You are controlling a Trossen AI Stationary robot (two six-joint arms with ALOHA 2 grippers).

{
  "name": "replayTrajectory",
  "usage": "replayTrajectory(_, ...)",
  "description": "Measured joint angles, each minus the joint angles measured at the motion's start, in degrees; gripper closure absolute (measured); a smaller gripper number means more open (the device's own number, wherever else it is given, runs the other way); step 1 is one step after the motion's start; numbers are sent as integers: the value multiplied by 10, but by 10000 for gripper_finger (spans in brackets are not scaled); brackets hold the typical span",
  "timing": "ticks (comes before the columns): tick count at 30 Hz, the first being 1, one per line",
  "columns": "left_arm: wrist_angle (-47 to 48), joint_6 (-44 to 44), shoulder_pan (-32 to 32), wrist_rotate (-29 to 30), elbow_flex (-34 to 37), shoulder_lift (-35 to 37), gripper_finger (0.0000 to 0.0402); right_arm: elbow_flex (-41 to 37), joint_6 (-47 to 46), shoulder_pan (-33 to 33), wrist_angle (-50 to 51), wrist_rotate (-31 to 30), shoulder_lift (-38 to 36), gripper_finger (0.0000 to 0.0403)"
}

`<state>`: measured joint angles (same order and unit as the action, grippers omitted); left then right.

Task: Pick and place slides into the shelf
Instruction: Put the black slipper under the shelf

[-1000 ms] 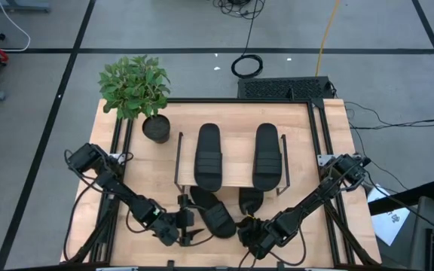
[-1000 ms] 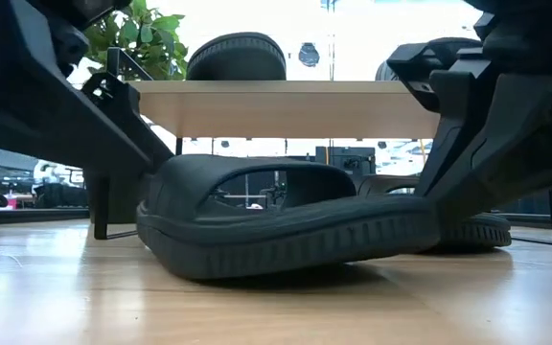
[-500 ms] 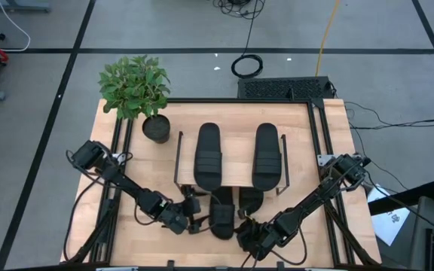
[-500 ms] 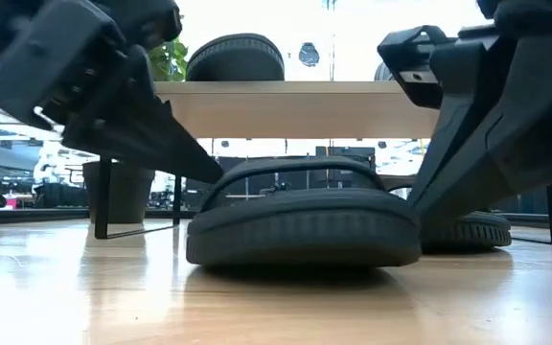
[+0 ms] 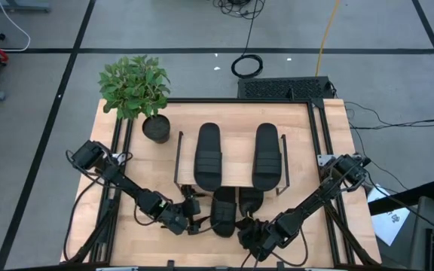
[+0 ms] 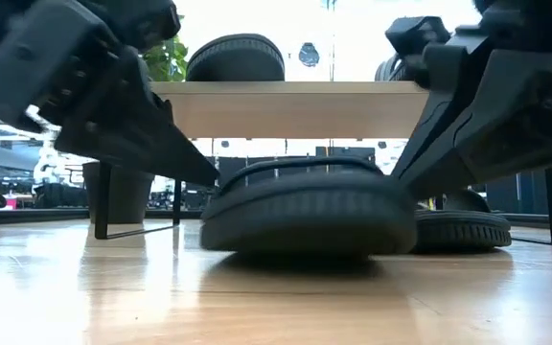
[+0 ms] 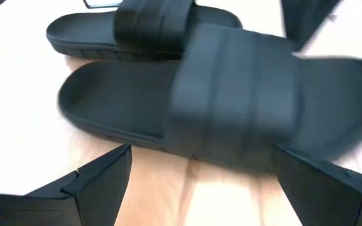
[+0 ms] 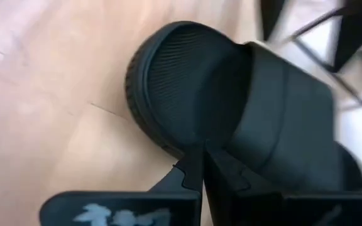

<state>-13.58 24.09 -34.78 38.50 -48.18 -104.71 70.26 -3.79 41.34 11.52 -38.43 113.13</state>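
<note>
the left gripper (image 5: 193, 223) stands with its fingers (image 7: 99, 179) spread wide, both on the left side of the near slide (image 5: 222, 211), not clamped on it. the right gripper (image 5: 249, 229), fingers pressed together on nothing, is at this slide's right side, near its toe end (image 8: 168, 81). the slide lies on the table (image 5: 149, 165) at the shelf's (image 5: 236, 154) front edge, its heel just under the top board. likely faults (a judgement): a push off the sole's axis could skew the slide into the neighbouring slide (image 5: 250, 199) or the wire side frame; the spread left fingers could catch the strap (image 7: 231, 94); the rubbery sole may drag and buckle. count: four slides, two on top (image 5: 208, 154) (image 5: 266, 154), two at table level; one shelf; one potted plant (image 5: 138, 94); two grippers.
</note>
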Motion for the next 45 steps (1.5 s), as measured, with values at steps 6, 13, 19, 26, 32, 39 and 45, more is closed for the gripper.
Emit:
replayTrajectory(6,0,-10,-24,2,0,0,25,0,-2,16,6,-55,-27,403)
replayTrajectory(13,0,16,-28,-33,0,0,25,1,-48,14,49,-52,-32,403)
replayTrajectory(19,-4,35,-32,-63,0,0,25,1,-122,-9,110,-51,-32,403)
replayTrajectory(26,-17,29,-28,-65,0,0,25,-11,-111,-45,87,-21,-33,403)
replayTrajectory(32,-16,20,-24,-66,0,0,25,-52,-76,-78,-1,30,-32,403)
replayTrajectory(39,-16,15,-24,-59,0,0,25,-68,-54,-85,-49,30,-32,403)
replayTrajectory(45,-15,15,-18,-54,0,0,25,-68,-46,-98,-52,27,-32,403)
